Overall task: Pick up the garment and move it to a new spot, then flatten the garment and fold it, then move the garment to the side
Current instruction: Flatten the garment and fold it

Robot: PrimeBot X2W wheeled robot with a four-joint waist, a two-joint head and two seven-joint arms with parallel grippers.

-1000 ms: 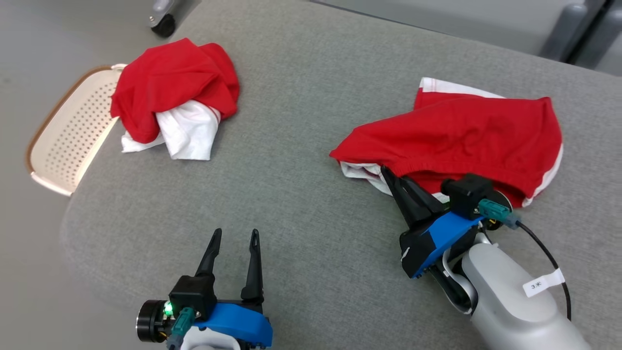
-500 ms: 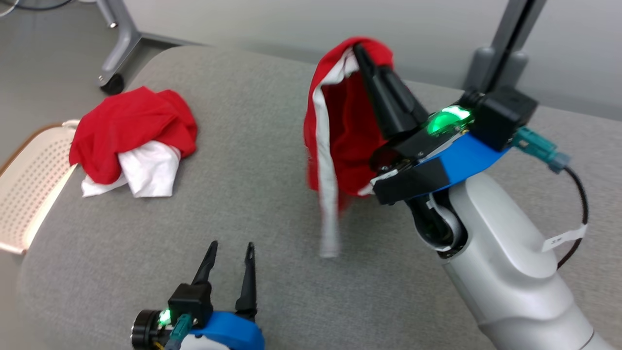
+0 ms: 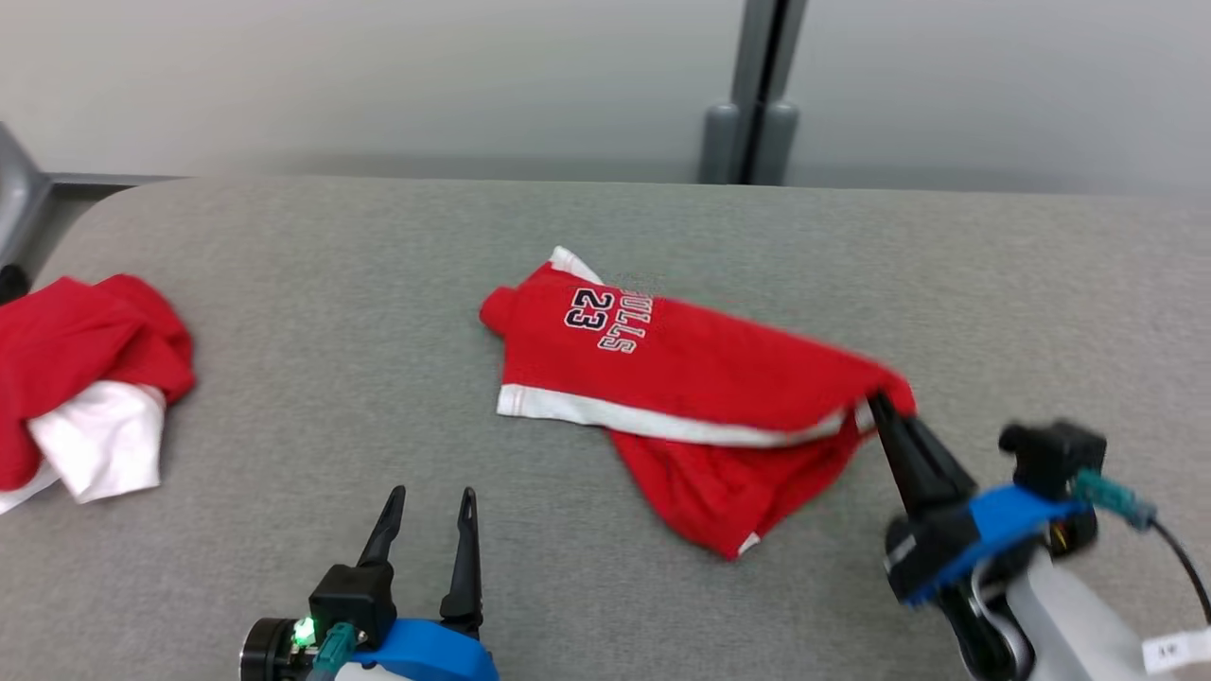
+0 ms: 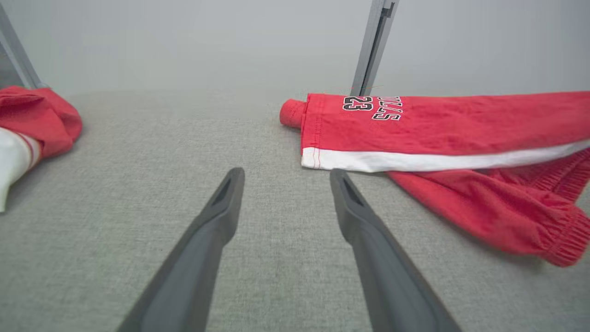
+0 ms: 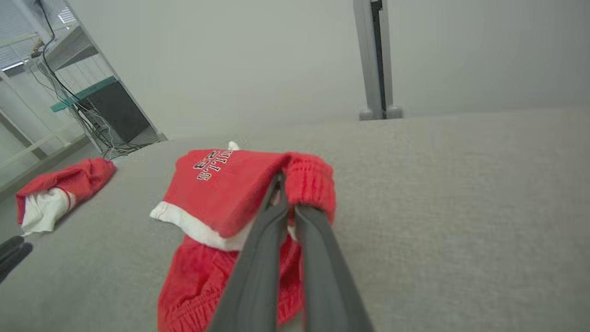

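**Desk:** What changed? Start at the bottom of the frame.

**Me:** Head view, bottom left: my left claw (image 3: 432, 494) is parked as it was, fingers spread wide, nothing between them, bare grey tabletop (image 3: 284, 284) under it. Lower right: my right claw (image 3: 878, 405) is pinched tight on the elastic waistband end of the garment (image 3: 681, 369). The right wrist view shows red cloth bunched round the closed tips.

**Desk:** And the garment itself?

**Me:** A second ago it lay in a heap at the right of the frame, with that claw already on its edge. Half a second ago it was hanging in the air from the claw. Now it's down again, mid-frame. One leg runs out toward upper centre, print and white hem facing up. The other leg is rumpled beneath, toward the bottom.

**Desk:** Did the spare pile move?

**Me:** No, the head swung. The other red-and-white pile (image 3: 85, 378) now sits at the left edge, well apart. The grey post (image 3: 757, 95) stands behind the far edge.

**Desk:** So where are we in the task?

**Me:** My read: the move to a new spot is nearly done, and I only need to let go. Flattening comes next, and I'll probably need both claws because one leg is still tucked under. No fold started.
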